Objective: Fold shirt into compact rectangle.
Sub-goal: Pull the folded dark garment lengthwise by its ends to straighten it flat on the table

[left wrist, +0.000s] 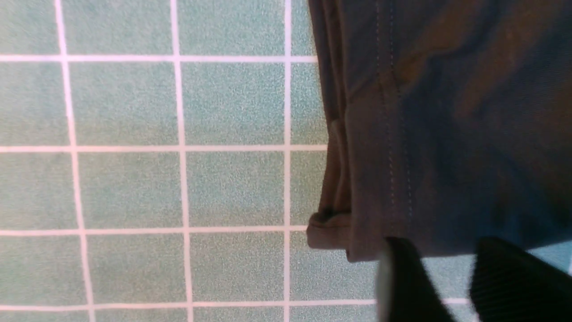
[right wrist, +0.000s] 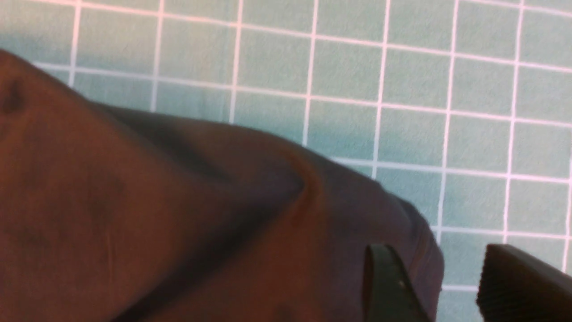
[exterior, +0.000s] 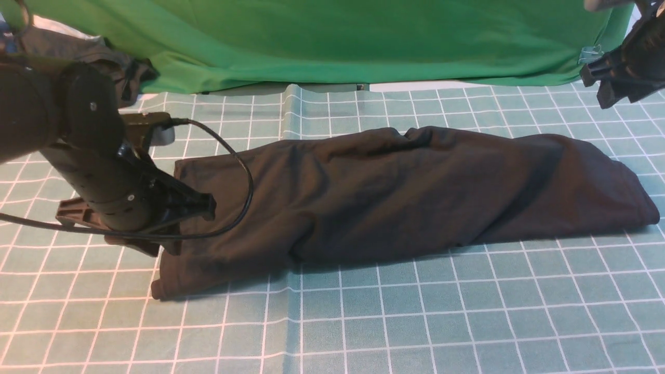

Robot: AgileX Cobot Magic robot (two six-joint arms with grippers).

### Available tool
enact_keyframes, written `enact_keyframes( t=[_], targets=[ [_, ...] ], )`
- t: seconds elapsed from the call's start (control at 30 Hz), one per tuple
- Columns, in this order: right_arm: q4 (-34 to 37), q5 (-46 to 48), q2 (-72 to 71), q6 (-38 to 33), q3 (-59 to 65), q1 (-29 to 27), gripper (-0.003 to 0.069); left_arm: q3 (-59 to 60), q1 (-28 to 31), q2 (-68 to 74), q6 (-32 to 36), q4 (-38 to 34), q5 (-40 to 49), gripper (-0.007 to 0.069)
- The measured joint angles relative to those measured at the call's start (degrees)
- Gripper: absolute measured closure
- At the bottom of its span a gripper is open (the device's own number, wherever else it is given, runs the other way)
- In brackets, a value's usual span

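Shirt (exterior: 395,192) lay as one long folded band across the checked cloth (exterior: 363,322), apparently ready for its ends to be folded inward. Left gripper (left wrist: 449,268) hovered at the hem end, fingers parted and empty, probably placed for a corner pinch. Right gripper (right wrist: 447,277) hung above the opposite end, likewise parted, holding nothing.

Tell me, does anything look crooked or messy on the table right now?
Yes. The shirt lies as a long lumpy band, its near edge cutting slantwise across the grid lines of the checked cloth. Its left end is wider, with a hem corner poking out, and creases bunch near the middle.
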Motion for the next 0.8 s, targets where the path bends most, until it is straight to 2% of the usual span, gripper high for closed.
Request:
enact_keyframes(
  t=[0.07, 0.1, 0.17, 0.27, 0.4, 0.47, 0.53, 0.6, 0.67, 0.7, 0.73, 0.8],
  targets=[
    [0.0, 0.3, 0.0, 0.0, 0.0, 0.0, 0.038, 0.0, 0.0, 0.87, -0.07, -0.12, -0.29, 0.0308],
    [0.05, 0.61, 0.0, 0.0, 0.0, 0.0, 0.0383, 0.0, 0.0, 2.24, -0.91, -0.23, -0.91, 0.0209],
    [0.11, 0.67, 0.0, 0.0, 0.0, 0.0, 0.0384, 0.0, 0.0, 4.32, -1.51, -0.33, -1.94, 0.0091],
    [0.17, 0.72, 0.0, 0.0, 0.0, 0.0, 0.0384, 0.0, 0.0, 7.27, -1.76, -0.76, -2.59, -0.0022],
    [0.28, 0.91, 0.0, -0.05, 0.0, 0.0, 0.0384, 0.0, 0.0, 10.19, -2.13, -2.77, -2.63, -0.005],
    [0.31, 1.06, 0.0, -0.05, 0.0, 0.0, 0.0384, 0.0, 0.0, 11.15, -2.13, -3.49, -2.57, -0.0024],
    [0.4, 1.67, 0.0, -0.2, 0.0, 0.0, 0.0384, -0.05, 0.0, 12.39, -2.04, -4.36, -2.57, 0.0071],
    [0.4, 2.13, 0.0, -0.43, 0.0, 0.0, 0.0384, -0.34, 0.0, 12.73, -1.3, -5.18, -2.57, 0.021],
    [0.44, 3.02, 0.0, -0.76, 0.0, 0.0, 0.0384, -0.48, -0.06, 12.78, 0.46, -6.11, -2.86, 0.0412],
    [0.44, 3.15, 0.0, -0.76, 0.0, 0.0, 0.0384, -0.53, -0.06, 12.78, 0.58, -6.11, -2.86, 0.0428],
    [0.44, 3.81, 0.0, -1.01, 0.0, 0.0, 0.0384, -0.52, -0.11, 12.58, 1.07, -5.77, -2.86, 0.0487],
    [0.44, 6.19, 0.0, -2.14, 0.0, 0.0, 0.0384, -0.47, -0.11, 11.39, 1.33, -2.36, -2.2, 0.0496]
  ],
)
